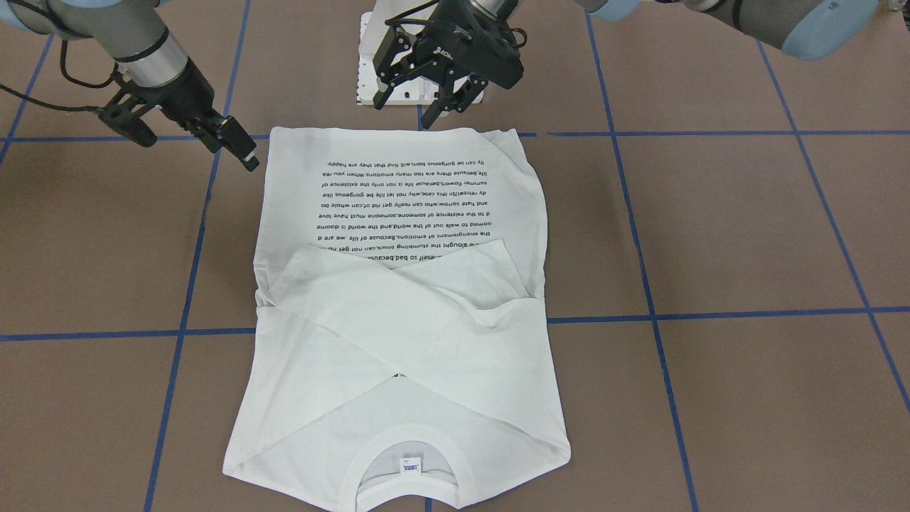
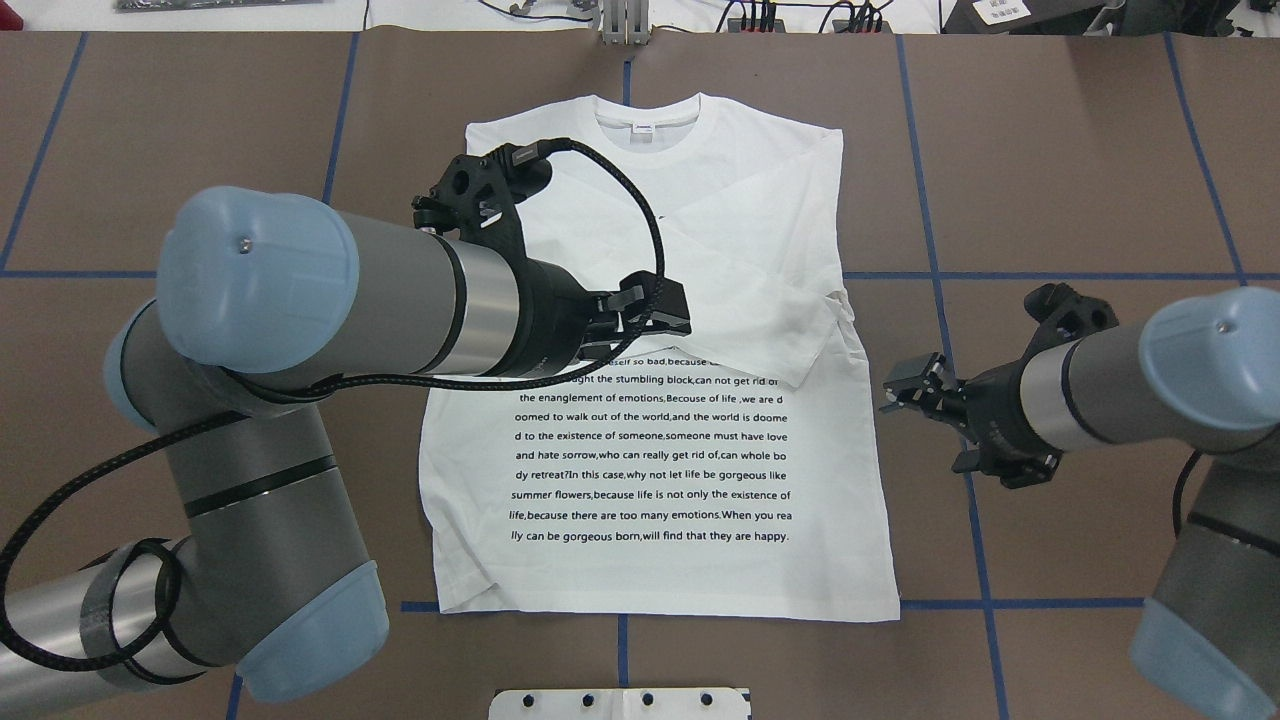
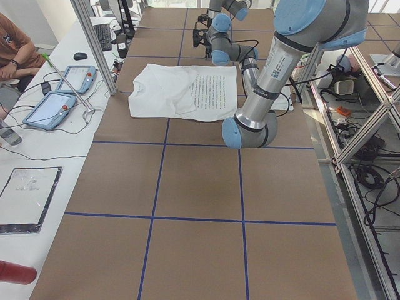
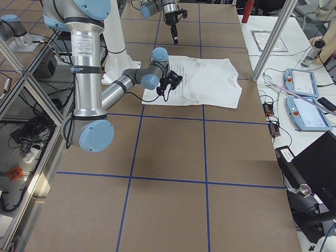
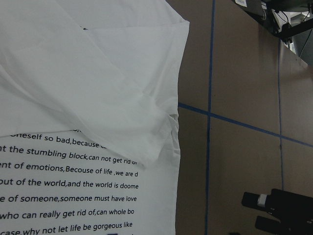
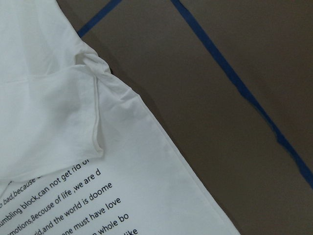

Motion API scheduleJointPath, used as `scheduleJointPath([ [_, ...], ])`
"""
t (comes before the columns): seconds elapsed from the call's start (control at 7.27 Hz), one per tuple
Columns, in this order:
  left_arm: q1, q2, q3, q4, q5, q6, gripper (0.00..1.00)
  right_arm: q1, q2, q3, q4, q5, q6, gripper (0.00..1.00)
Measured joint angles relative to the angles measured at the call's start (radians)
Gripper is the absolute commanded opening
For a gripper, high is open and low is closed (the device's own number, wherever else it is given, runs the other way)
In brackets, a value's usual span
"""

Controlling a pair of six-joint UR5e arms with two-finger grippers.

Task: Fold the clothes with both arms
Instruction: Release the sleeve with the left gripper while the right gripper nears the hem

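Observation:
The white long-sleeved shirt [image 1: 426, 341] lies flat on the brown table, printed text up, its collar on the side away from the robot. Both sleeves are folded across the chest and cross each other [image 2: 760, 260]. My left gripper [image 1: 416, 107], the bulky one, hangs open and empty above the shirt's middle [image 2: 655, 310]. My right gripper [image 1: 238, 149], the slim one, hovers just off the shirt's side edge [image 2: 905, 385], open and holding nothing. The wrist views show the sleeve end and the shirt's edge [image 5: 161, 132] [image 6: 93, 132].
The white pedestal base [image 1: 370, 64] stands at the robot's side of the table. Blue tape lines [image 2: 940, 275] cross the brown surface. A side bench with tablets [image 3: 53, 106] and a seated person [image 3: 12, 50] lies beyond the collar end.

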Motion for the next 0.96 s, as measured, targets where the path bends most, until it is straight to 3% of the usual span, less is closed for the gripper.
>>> scheduleJointPath([
  [0.28, -0.007, 0.017, -0.014, 0.009, 0.001, 0.004, 0.8, -0.24, -0.026, 0.015, -0.005, -0.258, 0.203, 0.91],
  [0.41, -0.009, 0.021, -0.015, 0.01, 0.002, 0.005, 0.81, -0.302, -0.038, 0.006, -0.007, -0.317, 0.244, 0.91],
  [0.96, -0.016, 0.028, -0.049, 0.042, 0.004, 0.005, 0.81, -0.378, -0.075, -0.021, -0.008, -0.346, 0.293, 0.85],
])
